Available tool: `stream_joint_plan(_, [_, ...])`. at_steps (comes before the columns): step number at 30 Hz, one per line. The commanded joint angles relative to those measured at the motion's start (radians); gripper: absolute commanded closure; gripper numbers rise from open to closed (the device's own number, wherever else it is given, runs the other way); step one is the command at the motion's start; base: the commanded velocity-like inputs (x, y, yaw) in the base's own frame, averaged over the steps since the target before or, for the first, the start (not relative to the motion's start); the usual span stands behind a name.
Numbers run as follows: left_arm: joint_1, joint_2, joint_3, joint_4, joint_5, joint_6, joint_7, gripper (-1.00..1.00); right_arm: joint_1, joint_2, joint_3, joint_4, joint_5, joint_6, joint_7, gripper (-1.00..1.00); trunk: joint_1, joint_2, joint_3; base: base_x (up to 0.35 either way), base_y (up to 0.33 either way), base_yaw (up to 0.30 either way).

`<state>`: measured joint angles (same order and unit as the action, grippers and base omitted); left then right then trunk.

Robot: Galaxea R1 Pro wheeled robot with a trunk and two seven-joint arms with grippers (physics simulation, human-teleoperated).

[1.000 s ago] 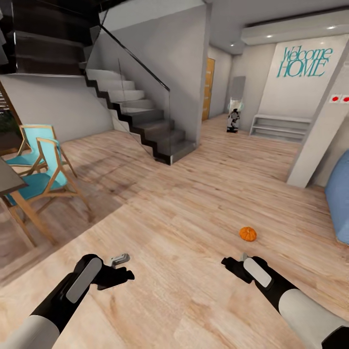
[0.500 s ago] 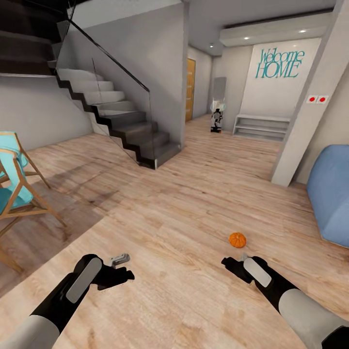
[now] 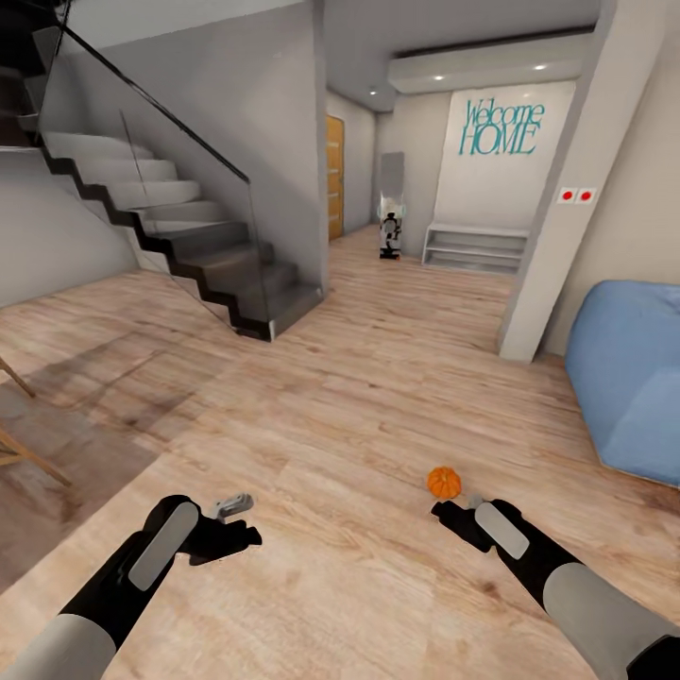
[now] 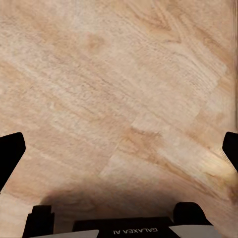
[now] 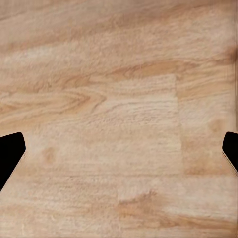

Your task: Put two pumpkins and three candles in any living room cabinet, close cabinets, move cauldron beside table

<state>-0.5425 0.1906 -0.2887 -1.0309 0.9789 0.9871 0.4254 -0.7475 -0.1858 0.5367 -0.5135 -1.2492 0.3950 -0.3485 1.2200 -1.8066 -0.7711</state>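
Ahead, head view: pumpkin on floor, just beyond right end effector; left end effector held low, probably for travel. Left wrist: jaws spread wide, empty, over bare planks. Right wrist: same, wide open, nothing held.

One pumpkin was seen lying on the wooden floor: small, round, ribbed and bright orange. It was set upright, alone on the planks, well apart from the staircase.
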Motion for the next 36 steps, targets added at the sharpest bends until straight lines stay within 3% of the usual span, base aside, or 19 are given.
stream_joint_plan(1, [-0.001, 0.002, -0.003, -0.001, 0.01, 0.001, 0.01, -1.0, -0.001, -0.001, 0.007, -0.002, -0.007, 0.001, -0.007, -1.0, 0.001, 0.0, 0.0, 0.337, 0.055, -0.273])
stream_joint_plan(7, [-0.001, 0.001, -0.003, -0.001, 0.012, 0.001, 0.01, -1.0, -0.001, -0.001, 0.006, -0.002, -0.007, 0.001, -0.007, -1.0, 0.001, 0.0, 0.002, 0.337, 0.07, -0.194])
stream_joint_plan(29, [-0.001, 0.0, -0.003, -0.001, 0.011, -0.001, 0.01, -1.0, -0.001, -0.001, 0.005, -0.002, -0.007, 0.008, -0.007, -1.0, 0.001, 0.0, 0.002, 0.337, 0.044, -0.009])
stream_joint_plan(36, [-0.001, 0.002, -0.003, -0.001, 0.011, 0.0, 0.009, -1.0, -0.001, -0.001, 0.005, -0.002, -0.007, 0.008, -0.007, -1.0, 0.001, 0.0, 0.005, 0.337, 0.0, -0.228])
